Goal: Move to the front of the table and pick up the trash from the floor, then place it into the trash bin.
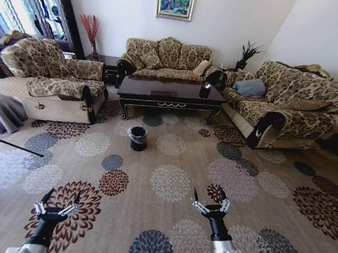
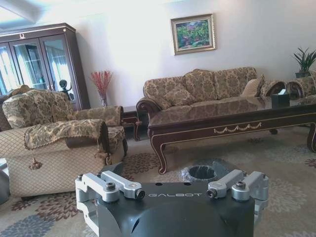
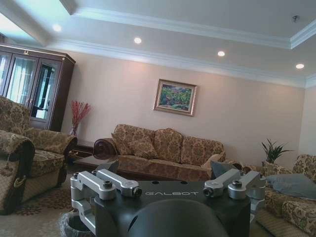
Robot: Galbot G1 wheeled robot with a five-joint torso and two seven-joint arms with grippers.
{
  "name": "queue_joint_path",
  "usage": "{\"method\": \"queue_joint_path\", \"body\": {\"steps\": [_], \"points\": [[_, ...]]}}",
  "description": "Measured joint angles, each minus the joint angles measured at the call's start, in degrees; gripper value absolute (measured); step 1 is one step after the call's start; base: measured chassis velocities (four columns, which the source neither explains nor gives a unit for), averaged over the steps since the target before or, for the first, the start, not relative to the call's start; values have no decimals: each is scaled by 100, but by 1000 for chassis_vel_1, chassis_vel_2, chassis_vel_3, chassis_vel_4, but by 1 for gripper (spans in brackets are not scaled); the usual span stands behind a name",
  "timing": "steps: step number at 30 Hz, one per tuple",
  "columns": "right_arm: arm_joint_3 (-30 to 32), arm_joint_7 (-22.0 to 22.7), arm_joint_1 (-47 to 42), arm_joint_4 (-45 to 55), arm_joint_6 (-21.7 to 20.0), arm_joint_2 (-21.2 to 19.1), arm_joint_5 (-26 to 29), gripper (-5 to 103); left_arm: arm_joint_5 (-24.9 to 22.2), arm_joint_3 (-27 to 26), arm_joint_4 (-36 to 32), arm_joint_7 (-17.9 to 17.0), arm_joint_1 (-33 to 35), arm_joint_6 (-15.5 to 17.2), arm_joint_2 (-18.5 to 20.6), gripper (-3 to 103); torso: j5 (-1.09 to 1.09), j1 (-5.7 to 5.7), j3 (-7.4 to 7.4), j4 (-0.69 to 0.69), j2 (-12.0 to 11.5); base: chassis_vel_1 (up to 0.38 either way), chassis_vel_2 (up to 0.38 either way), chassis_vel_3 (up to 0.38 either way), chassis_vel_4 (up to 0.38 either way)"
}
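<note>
The dark wood coffee table [image 1: 171,94] stands well ahead between the sofas. The black trash bin [image 1: 138,138] sits on the carpet just before it. Near me, left claw [image 1: 57,203] and right claw [image 1: 210,201] hover spread open, empty.

"GALBOT" on left tool [image 2: 172,193] body, "GALBOT" on right tool [image 3: 169,192] body
</note>
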Motion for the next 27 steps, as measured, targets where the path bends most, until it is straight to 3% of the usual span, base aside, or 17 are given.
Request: {"method": "queue_joint_path", "body": {"steps": [27], "points": [[0, 0, 0, 0, 0, 0, 0, 100, 0, 0, 0, 0, 0, 0, 0, 100, 0, -29, -35, 0, -63, 0, 0, 0, 0]]}}
